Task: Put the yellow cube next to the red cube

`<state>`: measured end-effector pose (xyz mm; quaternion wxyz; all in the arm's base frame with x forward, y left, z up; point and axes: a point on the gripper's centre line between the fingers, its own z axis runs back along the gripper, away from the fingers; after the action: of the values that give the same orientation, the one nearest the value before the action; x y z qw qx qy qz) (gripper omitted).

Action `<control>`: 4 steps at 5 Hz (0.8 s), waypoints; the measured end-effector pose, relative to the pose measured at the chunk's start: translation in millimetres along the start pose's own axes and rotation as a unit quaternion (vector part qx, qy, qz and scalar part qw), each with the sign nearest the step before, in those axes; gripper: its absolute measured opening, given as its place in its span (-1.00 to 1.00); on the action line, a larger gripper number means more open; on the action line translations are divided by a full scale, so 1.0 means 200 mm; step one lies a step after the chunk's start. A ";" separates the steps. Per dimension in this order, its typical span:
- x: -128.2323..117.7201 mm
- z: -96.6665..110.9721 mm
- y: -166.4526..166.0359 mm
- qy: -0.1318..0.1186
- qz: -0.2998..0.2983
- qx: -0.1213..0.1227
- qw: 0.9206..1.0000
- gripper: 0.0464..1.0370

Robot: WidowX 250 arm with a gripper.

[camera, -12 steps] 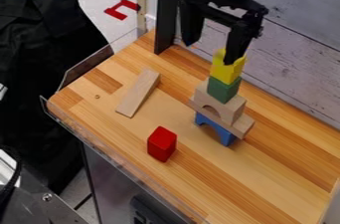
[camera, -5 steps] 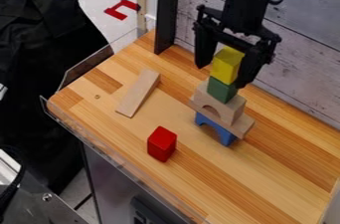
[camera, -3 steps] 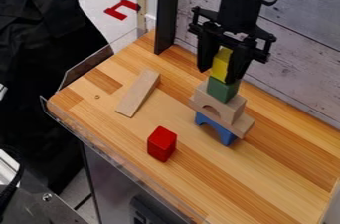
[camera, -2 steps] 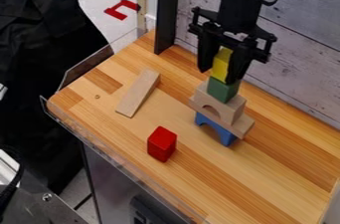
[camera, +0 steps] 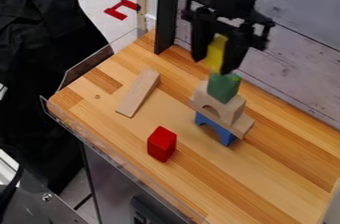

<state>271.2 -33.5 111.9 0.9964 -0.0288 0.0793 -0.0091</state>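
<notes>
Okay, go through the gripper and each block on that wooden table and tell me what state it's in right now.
Gripper: closed on the yellow cube
Yellow cube: held, not beside the red cube
Green block: stacked on the plain arch
Plain arch: upright, opening down
Blue arch: upright, at the stack's bottom
Red cube: standing alone
Loose plank: lying flat

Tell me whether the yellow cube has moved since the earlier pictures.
Yes: the yellow cube, in the tool, moved up and slightly left in view, off the green block.
</notes>
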 end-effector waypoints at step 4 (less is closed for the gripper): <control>-0.28 -0.27 0.03 0.059 0.022 -0.066 0.996 0.02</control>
<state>207.9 -29.8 67.9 0.9859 -0.0920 0.1390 0.0160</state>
